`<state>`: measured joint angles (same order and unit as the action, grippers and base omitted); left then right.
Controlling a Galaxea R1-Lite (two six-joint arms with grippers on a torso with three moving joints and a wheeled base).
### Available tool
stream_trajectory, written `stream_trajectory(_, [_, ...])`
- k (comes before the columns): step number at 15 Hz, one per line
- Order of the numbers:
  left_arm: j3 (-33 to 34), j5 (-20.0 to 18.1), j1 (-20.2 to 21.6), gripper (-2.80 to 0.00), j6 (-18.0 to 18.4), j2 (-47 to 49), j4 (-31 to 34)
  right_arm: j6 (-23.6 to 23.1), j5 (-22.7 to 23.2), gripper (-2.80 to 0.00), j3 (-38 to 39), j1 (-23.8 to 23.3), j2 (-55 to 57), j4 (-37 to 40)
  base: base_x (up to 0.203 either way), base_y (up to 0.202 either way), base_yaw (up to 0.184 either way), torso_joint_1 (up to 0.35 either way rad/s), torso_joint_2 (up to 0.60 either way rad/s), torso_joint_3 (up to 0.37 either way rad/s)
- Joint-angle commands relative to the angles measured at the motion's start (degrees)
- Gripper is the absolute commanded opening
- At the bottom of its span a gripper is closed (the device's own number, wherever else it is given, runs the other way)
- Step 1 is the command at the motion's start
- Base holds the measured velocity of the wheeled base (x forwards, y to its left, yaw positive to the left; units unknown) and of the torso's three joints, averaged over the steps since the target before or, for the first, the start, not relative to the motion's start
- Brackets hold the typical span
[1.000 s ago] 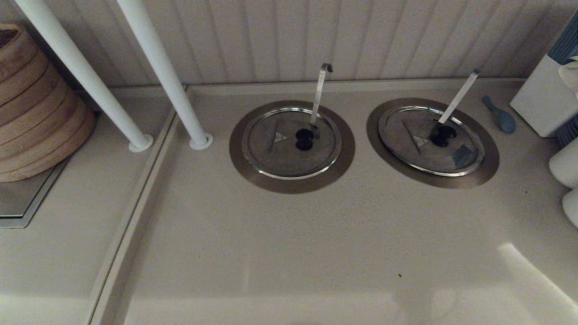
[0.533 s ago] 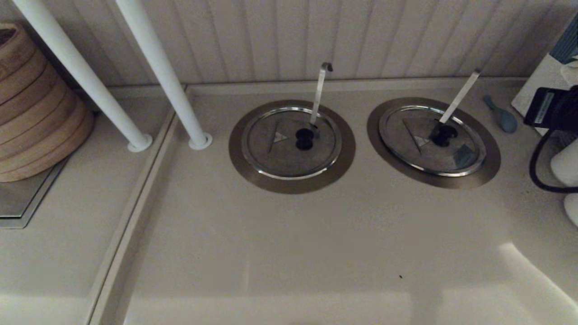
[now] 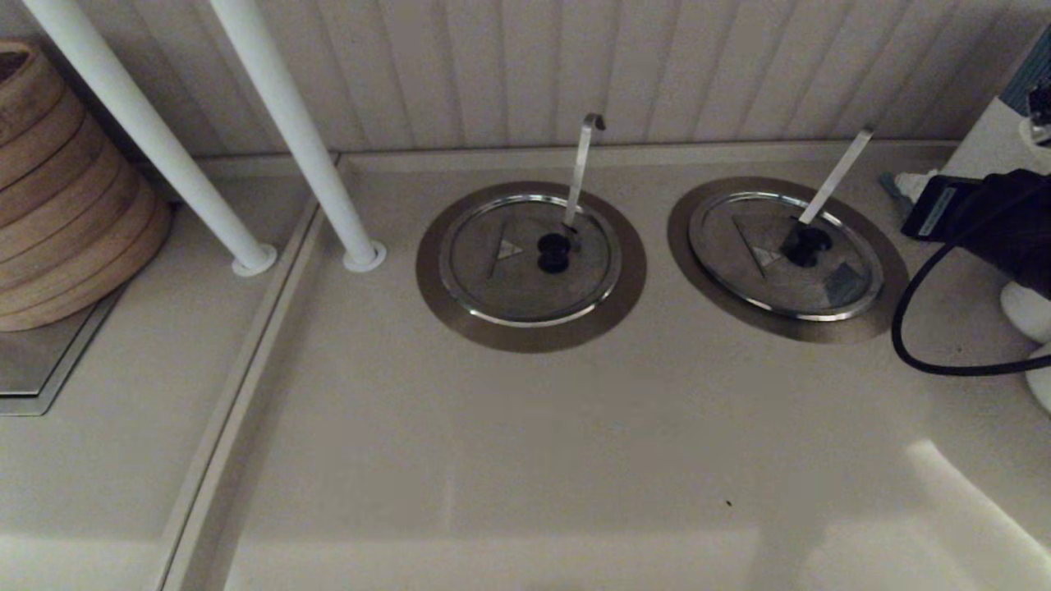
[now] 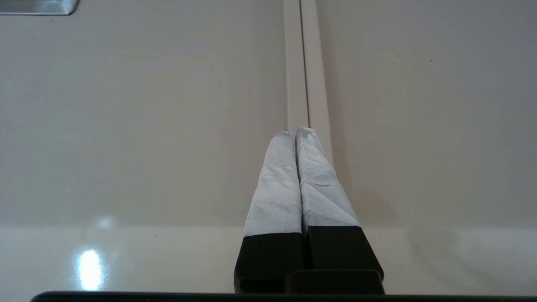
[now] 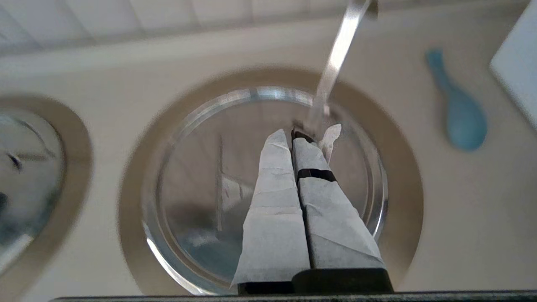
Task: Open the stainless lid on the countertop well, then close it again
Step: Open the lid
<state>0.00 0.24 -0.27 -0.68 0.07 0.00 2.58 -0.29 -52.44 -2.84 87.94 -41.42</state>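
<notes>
The stainless lid, with its black knob and bluish patch, lies flat on the right countertop well. A straight utensil handle pokes out at the lid's far side. My right gripper reaches in from the right, just beyond the well's ring. In the right wrist view it is shut and empty above the lid, and its fingers hide most of the knob. My left gripper is shut over bare counter, out of the head view.
A second lid with a hook-tipped handle covers the left well. Two white posts and stacked bamboo steamers stand at the left. A white box, white cups and a blue spoon crowd the right; a black cable loops beside the well.
My right arm has come in from the right edge and moved left toward the patched lid. Both lids and the handles have stayed put.
</notes>
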Motion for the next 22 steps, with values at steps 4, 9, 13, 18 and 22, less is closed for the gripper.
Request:
stream_trajectory(4, [0.0,0.0,0.0,-2.8,0.0,0.0,0.0,-0.4,0.0,-2.8,-1.4,-1.9,5.9,-0.1,0.0,0.0,0.0,0.0,0.0,0.0])
stream_trajectory(9, [0.0,0.0,0.0,-2.8,0.0,0.0,0.0,-0.2,-0.1,-2.8,-2.7,-2.8,7.3,-0.1,0.0,0.0,0.0,0.0,0.0,0.0])
stream_trajectory(13, [0.0,0.0,0.0,-2.8,0.0,0.0,0.0,0.0,0.2,0.0,-2.9,-2.8,8.3,-0.3,0.0,0.0,0.0,0.0,0.0,0.0])
stream_trajectory(18, [0.0,0.0,0.0,-2.8,0.0,0.0,0.0,-0.5,0.3,0.0,-2.2,-2.1,9.4,-3.0,0.0,0.0,0.0,0.0,0.0,0.0])
stream_trajectory(22, [0.0,0.0,0.0,-2.8,0.0,0.0,0.0,-1.0,-0.1,0.0,-1.2,-2.1,14.5,-13.4,0.0,0.0,0.0,0.0,0.0,0.0])
